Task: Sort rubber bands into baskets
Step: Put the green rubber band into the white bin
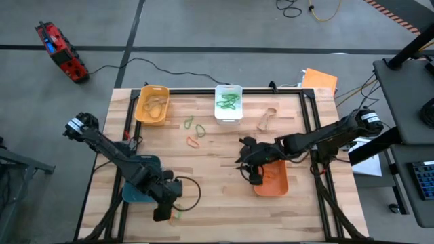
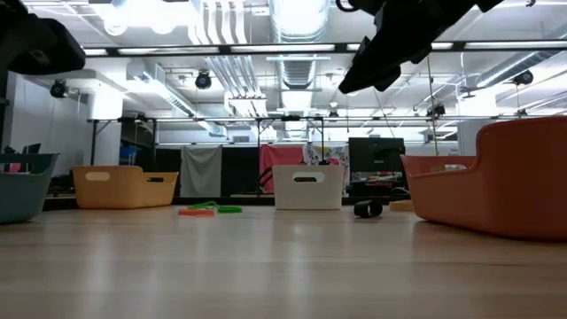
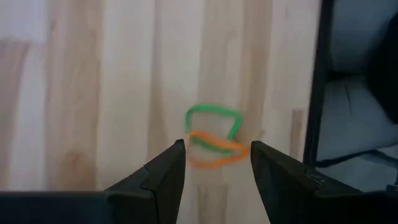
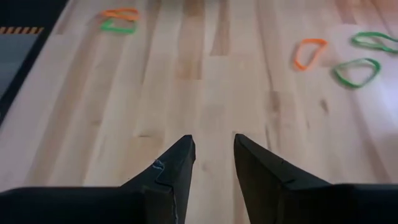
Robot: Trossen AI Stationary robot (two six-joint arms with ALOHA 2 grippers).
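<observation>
My left gripper point(image 1: 167, 209) hangs open near the table's front edge, beside the teal basket point(image 1: 135, 193). Its fingers stand on either side of a green rubber band point(image 3: 213, 118) and an orange rubber band point(image 3: 214, 154), which lie overlapped on the wood, untouched. My right gripper point(image 1: 248, 168) is open and empty over bare wood, just left of the orange basket point(image 1: 272, 181). More loose bands lie mid-table: green point(image 1: 188, 123), green point(image 1: 201, 130), orange point(image 1: 194, 141) and tan point(image 1: 266, 120). The yellow basket point(image 1: 140, 108) holds tan bands and the white basket point(image 1: 228, 116) holds green ones.
A black loop point(image 1: 192, 192) arcs out from my left gripper; it is the gripper's own cable. A black frame rail point(image 1: 203, 91) runs along the table's far edge, with rails down both sides. Bare wood lies between the two grippers.
</observation>
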